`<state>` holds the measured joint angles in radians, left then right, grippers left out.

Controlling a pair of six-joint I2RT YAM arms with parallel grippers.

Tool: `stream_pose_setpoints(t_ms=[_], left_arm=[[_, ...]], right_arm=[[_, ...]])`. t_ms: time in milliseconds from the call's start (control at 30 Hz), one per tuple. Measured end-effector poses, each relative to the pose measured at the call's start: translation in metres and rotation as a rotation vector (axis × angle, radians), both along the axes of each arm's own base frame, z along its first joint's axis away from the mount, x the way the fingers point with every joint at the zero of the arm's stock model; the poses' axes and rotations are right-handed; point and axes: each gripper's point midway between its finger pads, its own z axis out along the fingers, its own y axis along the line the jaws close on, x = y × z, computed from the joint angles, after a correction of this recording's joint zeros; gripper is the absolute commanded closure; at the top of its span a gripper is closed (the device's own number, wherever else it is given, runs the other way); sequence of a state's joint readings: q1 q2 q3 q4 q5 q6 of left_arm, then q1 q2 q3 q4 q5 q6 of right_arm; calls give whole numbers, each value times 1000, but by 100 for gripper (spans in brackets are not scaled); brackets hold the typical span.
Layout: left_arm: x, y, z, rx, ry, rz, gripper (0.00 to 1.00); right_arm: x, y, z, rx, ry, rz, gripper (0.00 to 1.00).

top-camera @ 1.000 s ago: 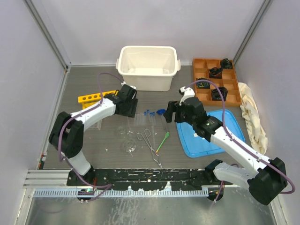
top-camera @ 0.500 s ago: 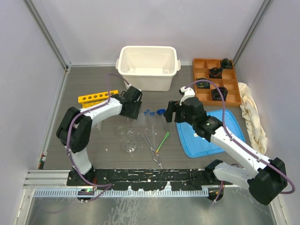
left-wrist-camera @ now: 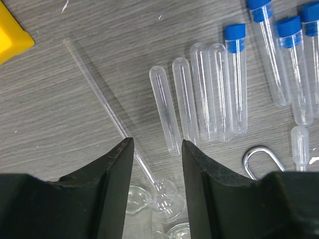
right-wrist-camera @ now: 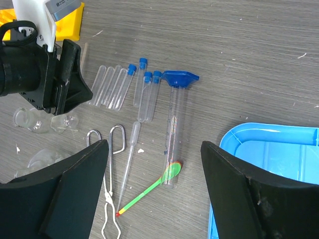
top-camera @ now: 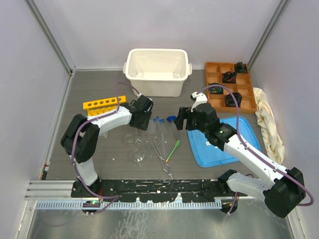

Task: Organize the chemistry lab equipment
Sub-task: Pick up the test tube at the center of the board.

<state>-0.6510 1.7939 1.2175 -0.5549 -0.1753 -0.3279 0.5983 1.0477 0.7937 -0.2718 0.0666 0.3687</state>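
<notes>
**Work Surface and Equipment Status**

The table point(top-camera: 89, 84) is dark grey with a wood grain. Pale lilac walls point(top-camera: 149, 25) enclose it on three sides.

From table centre in the top view:
- A white bin point(top-camera: 154, 88) stands at 12 o'clock.
- A blue tray point(top-camera: 203, 152) lies at 4 o'clock.
- An orange compartment tray point(top-camera: 215, 67) sits at 2 o'clock.
- A cream cloth point(top-camera: 269, 124) is bunched at 3 o'clock, against the right wall.
- The yellow rack point(top-camera: 103, 103) lies at 10 o'clock.

The remaining glassware lies flat at table centre.
- The blue-based cylinder point(right-wrist-camera: 172, 134) is clear, with its base toward 12 o'clock.
- The metal tongs point(right-wrist-camera: 112, 189) lie toward 6 o'clock.
- The green spatula point(right-wrist-camera: 159, 181) touches the cylinder's open end.
- The blue-capped test tubes point(right-wrist-camera: 144, 94) lie side by side, just beside the cylinder at its 9 o'clock.
- The small clear glass flasks point(right-wrist-camera: 45, 122) cluster at 8 o'clock.

The left gripper point(left-wrist-camera: 157, 144) hovers over the uncapped test tubes. Its jaws are partly spread and pinch nothing. A thin glass stem point(left-wrist-camera: 99, 94) runs between them untouched.

The right gripper point(right-wrist-camera: 153, 149) hangs above the cylinder with its jaws spread wide and nothing between them.
</notes>
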Motion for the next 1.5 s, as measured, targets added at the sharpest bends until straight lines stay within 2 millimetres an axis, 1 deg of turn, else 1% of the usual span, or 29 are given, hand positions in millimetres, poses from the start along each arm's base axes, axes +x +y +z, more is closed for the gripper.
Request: stream_pose_setpoints(t_ms=[367,633,733,1067,1367,1433,1500], left_arm=[[-5,0,-5,-8,19,24,58],[-8,-1,-21,-1,60,35,59],[-9,-1,-23,-1,65,34,61],[-7,-5,-24,-17,61,29,77],[-8,-7,-24,-30,57,20,95],[-10,-6,-23,-35,54,19,96],[-16,-2,-21,-37,57,17,98]], right_arm=[[0,0,0,0,-2,-2,19],[1,-1,0,-3,-3,-7,19],[1,-1,0,-3,-4,-9,19],[2,-1,-4,-10,5,-9,19],[2,-1,-4,-10,7,-9,20],[2,-1,-4,-9,8,-9,20],[1,0,-4,-6,12,-6,22]])
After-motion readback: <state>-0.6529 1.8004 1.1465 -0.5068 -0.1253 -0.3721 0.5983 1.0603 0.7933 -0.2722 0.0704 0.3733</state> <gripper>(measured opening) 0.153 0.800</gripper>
